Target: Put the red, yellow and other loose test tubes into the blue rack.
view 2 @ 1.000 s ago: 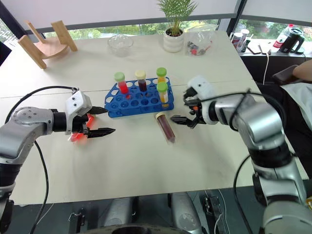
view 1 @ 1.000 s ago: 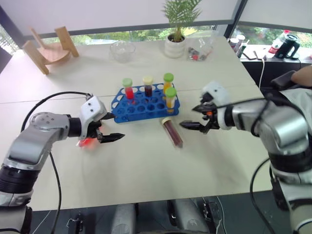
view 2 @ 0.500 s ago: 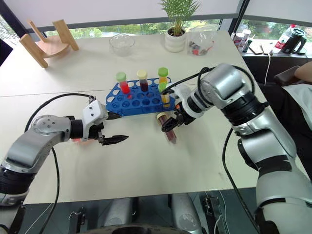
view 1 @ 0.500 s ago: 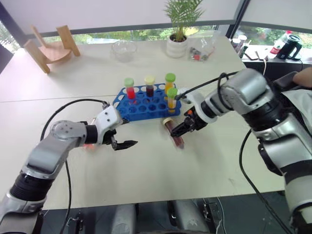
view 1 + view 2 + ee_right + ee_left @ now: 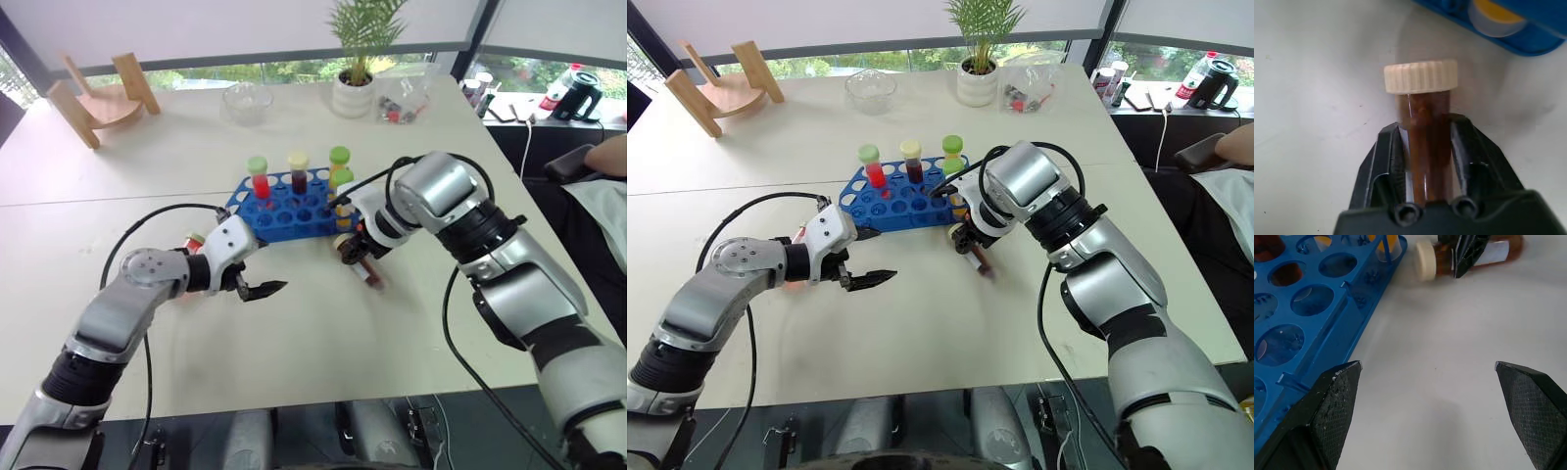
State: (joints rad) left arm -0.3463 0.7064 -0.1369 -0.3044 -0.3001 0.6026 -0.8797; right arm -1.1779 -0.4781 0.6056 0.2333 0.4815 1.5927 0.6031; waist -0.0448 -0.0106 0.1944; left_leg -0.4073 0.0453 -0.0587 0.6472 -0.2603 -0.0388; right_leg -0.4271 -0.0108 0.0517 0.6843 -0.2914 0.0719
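Now my right tool (image 5: 1426, 147) is clamped on the brown-filled test tube (image 5: 1424, 132) just below its cream cap, the tube lying on the white surface (image 5: 323, 343) just near the blue rack (image 5: 284, 211). I judge the grip sits close to the cap, so I should lift slowly, swing the tube upright and line it over an empty hole before lowering. My left tool (image 5: 1430, 396) hangs wide open beside the rack's near-left edge, holding nothing.
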